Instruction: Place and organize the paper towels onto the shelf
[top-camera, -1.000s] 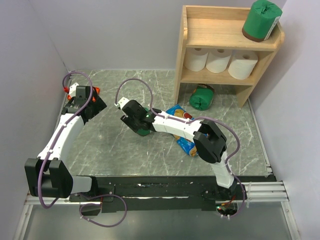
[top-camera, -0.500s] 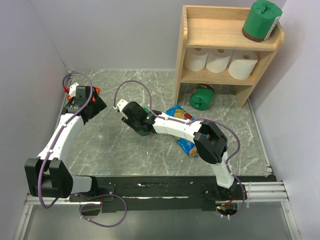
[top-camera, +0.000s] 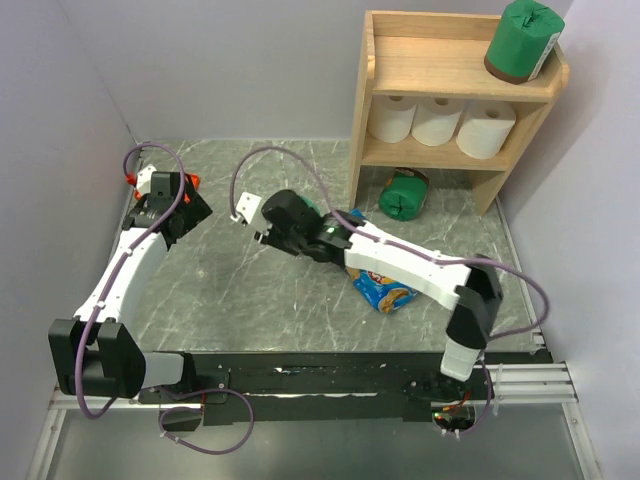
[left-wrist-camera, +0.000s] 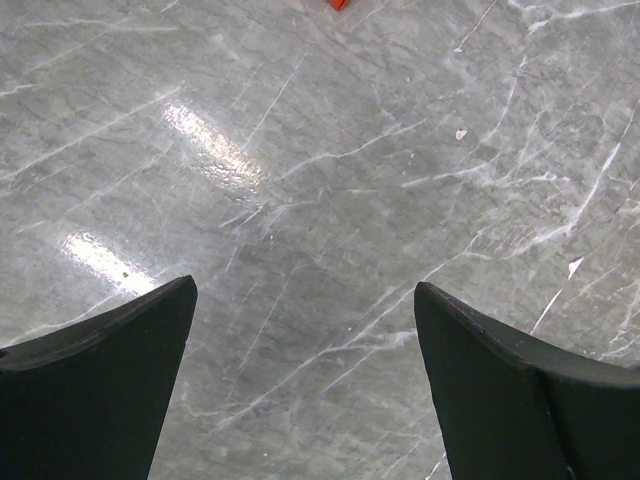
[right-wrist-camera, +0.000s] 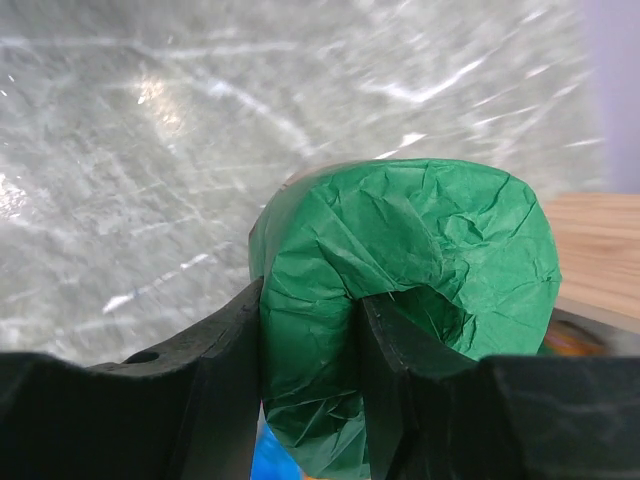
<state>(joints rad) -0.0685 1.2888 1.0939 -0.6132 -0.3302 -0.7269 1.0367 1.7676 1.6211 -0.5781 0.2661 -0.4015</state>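
Note:
My right gripper (top-camera: 298, 230) is shut on a green-wrapped paper towel roll (right-wrist-camera: 420, 230), its fingers pinching the crumpled wrapping; in the top view only a bit of that roll (top-camera: 316, 211) shows beside the wrist. The wooden shelf (top-camera: 440, 62) stands at the back right. A green roll (top-camera: 522, 40) sits on its top tier and three white rolls (top-camera: 438, 120) line the middle tier. Another green roll (top-camera: 403, 195) lies on the floor under the shelf. My left gripper (left-wrist-camera: 303, 288) hangs open over bare marble at the far left (top-camera: 183, 212).
A blue chip bag (top-camera: 385, 290) lies on the marble table under my right forearm. A red tool (top-camera: 193, 180) peeks out behind the left gripper. Grey walls close in the left, back and right sides.
My right gripper closed on the green roll and carried it up and toward the back right, and the right arm's elbow swung out to the right. The left arm stayed still.

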